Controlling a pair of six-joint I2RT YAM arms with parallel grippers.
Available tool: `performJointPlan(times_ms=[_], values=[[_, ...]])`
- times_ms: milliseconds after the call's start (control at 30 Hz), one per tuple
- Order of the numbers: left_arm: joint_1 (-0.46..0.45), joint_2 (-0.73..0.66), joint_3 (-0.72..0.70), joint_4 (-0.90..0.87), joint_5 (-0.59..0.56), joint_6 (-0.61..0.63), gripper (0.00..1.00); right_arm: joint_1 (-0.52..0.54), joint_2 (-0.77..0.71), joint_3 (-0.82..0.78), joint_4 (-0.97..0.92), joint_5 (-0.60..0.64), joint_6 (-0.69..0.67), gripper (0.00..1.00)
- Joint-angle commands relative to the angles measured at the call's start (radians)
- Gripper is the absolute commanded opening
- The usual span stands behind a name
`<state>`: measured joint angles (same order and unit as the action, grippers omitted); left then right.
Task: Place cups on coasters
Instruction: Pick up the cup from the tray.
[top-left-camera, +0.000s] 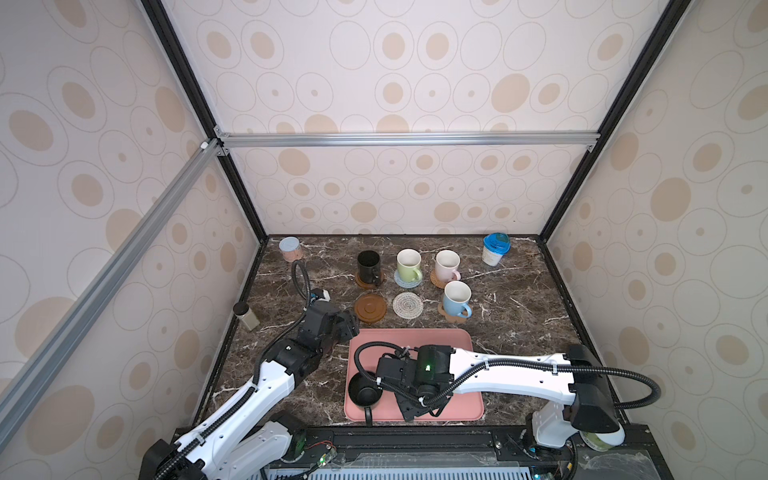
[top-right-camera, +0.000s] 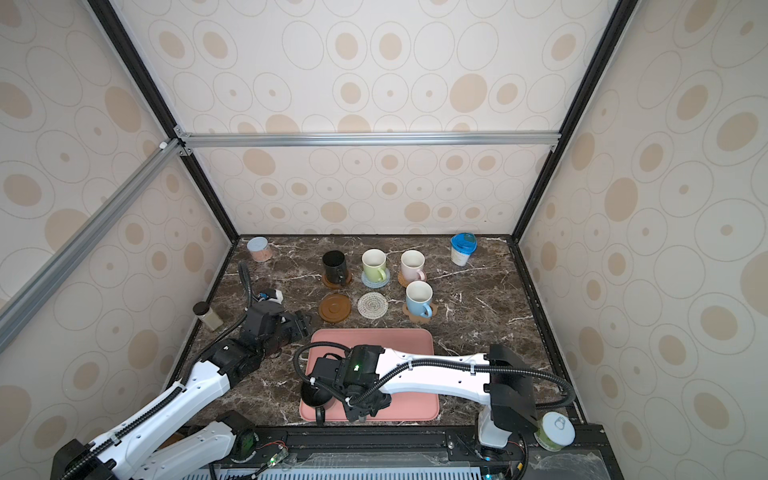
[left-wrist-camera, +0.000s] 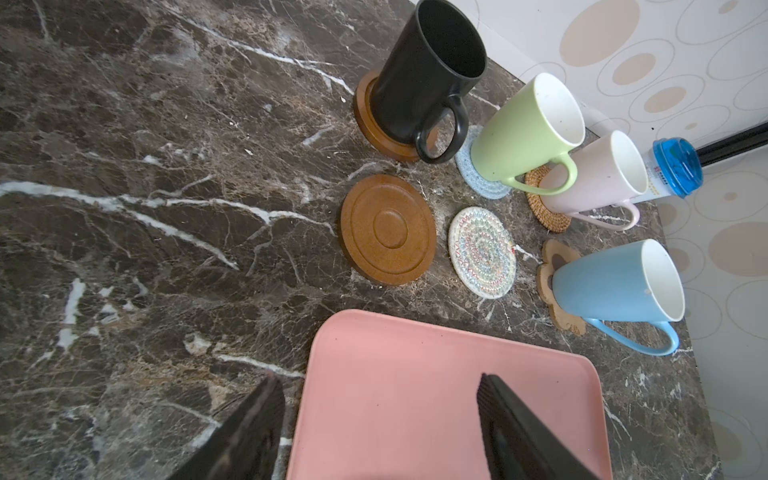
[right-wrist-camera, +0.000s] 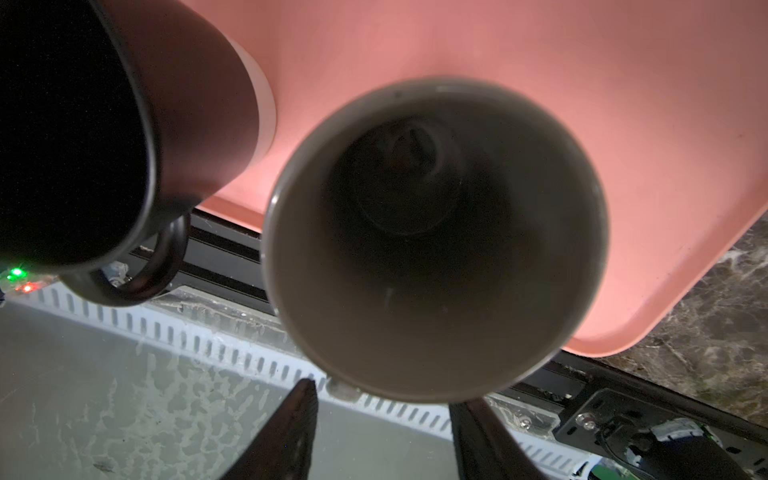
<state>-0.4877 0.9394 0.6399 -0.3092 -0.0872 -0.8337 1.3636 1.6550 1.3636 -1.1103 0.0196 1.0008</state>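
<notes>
Nearest, at pink tray's (top-left-camera: 457, 345) near-left corner: near black mug (top-left-camera: 363, 390), upright. Just beside it on the tray, grey mug (right-wrist-camera: 432, 237), upright. Right gripper (right-wrist-camera: 382, 392) at its rim, prongs apart, pinching nothing. Over tray's far-left corner: left gripper (left-wrist-camera: 378, 376), spread wide, empty.

Beyond tray:
- bare brown disc (top-left-camera: 370, 307)
- whitish woven round (top-left-camera: 407, 305)
- light blue mug (top-left-camera: 456, 300) on paw coaster (top-left-camera: 457, 319)

Farthest row:
- far black mug (top-left-camera: 368, 264) on far brown disc (top-left-camera: 360, 282)
- green mug (top-left-camera: 408, 262) on crochet round (top-left-camera: 405, 283)
- pink mug (top-left-camera: 447, 264) on rattan round (top-left-camera: 436, 280)

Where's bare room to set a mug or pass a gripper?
Free: marble right of the light blue mug, toward the blue-lidded tub; far strip of the pink tray; empty brown disc and woven coaster. Crowded: back mugs stand close; tray's near left corner holds black mug, grey mug and right gripper.
</notes>
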Motion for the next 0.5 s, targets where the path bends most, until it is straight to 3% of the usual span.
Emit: performJointPlan(times_ms=[0, 467], values=[[0.012, -0.007, 0.000, -0.014, -0.005, 0.004, 0.74, 0.008, 0.010, -0.014, -0.015, 0.030, 0.006, 0.54], [0.011, -0.013, 0.002, -0.019, -0.007, 0.004, 0.75, 0.005, 0.004, -0.038, -0.019, 0.089, 0.018, 0.54]])
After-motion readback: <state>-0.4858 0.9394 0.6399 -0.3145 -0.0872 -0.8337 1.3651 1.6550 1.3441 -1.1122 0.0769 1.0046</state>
